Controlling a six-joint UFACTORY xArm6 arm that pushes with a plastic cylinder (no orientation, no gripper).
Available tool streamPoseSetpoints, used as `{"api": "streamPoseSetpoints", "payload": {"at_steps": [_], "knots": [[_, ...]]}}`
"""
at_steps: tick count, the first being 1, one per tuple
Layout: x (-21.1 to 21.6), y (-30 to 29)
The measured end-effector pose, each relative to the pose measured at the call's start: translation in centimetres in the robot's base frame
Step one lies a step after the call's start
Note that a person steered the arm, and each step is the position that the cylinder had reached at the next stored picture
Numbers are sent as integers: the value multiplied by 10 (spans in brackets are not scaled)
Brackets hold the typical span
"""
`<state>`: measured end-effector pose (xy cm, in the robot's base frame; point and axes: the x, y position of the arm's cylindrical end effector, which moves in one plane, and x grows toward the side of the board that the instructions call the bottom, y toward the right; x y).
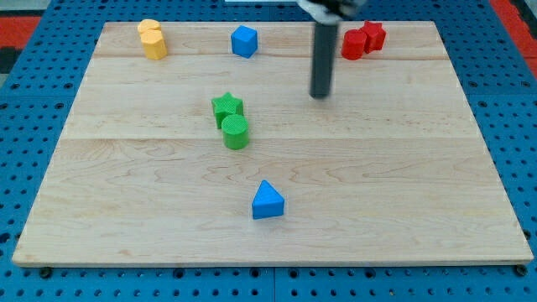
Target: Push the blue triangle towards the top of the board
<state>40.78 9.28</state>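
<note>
Inspection of the pale wooden board (377, 184) serving as the counter, which lies on a blue perforated base (25, 168).

The arm's end effector is a straight dark rod with no jaws; it has nothing to open or close and grasps nothing. My tip (320, 96) stands in the upper half of the board, right of centre, touching no block.

The blue triangular block (268, 201) sits in the lower half of the board, slightly left of centre in the view, with bare wood on all sides. It is well apart from my tip, which lies above it and to the view's right.

Between the two, toward the view's left, a green star-shaped block (226, 106) and a green cylindrical block (236, 132) stand together, the cylinder just below the star and apparently touching it. Both are left of my tip and above the blue triangular block.

Along the view's top edge: two yellow blocks touching each other near the left corner; a blue block (243, 40) with a faceted, roughly hexagonal outline left of the rod; and two red blocks to the right of the rod, a rounded red block (353, 44) touching a red star-like block (373, 35). The exact shape of the red pair is hard to make out.
</note>
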Motion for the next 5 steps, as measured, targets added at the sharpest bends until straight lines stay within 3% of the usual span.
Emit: {"api": "streamPoseSetpoints", "payload": {"at_steps": [1,2,3,4,5], "knots": [[90,17],[150,-16],[182,-62],[176,-109],[139,-103]]}}
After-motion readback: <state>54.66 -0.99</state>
